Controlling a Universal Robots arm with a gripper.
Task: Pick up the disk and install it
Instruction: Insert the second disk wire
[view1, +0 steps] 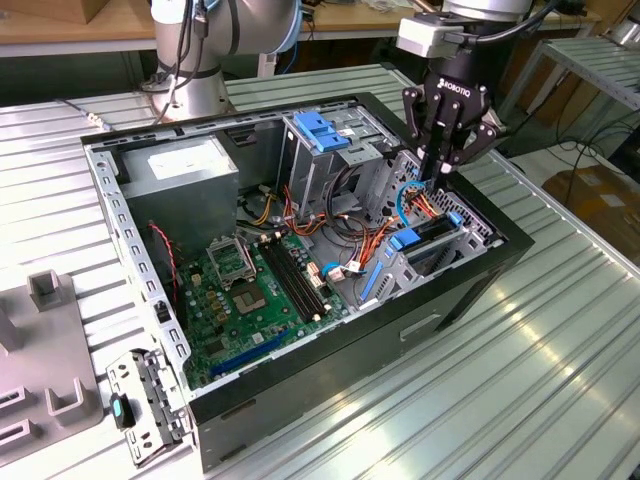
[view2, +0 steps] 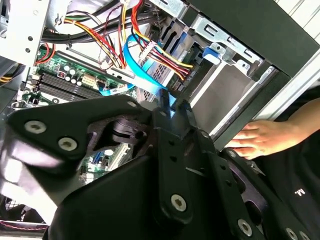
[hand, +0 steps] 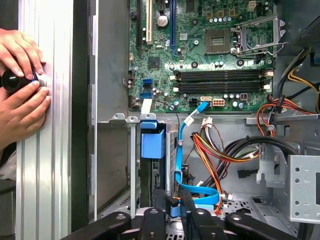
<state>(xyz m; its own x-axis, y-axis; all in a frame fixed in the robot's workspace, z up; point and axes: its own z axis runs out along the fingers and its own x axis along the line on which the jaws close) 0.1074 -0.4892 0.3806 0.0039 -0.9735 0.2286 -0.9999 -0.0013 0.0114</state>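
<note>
The gripper (view1: 445, 165) hung over the open computer case (view1: 300, 270), its black fingers (view1: 437, 150) pointing down and drawn close together at the tips. Just below the fingers sat the drive bay (view1: 430, 240) with blue plastic rails and a blue ribbon cable (view1: 403, 200). Farther from the fingers, toward the exterior view's left, lay the green motherboard (view1: 250, 290) and the grey power supply (view1: 185, 175). The case rested on a ribbed metal counter (view1: 540, 380).

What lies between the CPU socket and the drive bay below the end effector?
In the exterior view, black memory slots and loose orange and white cables lie between socket and bay.
</note>
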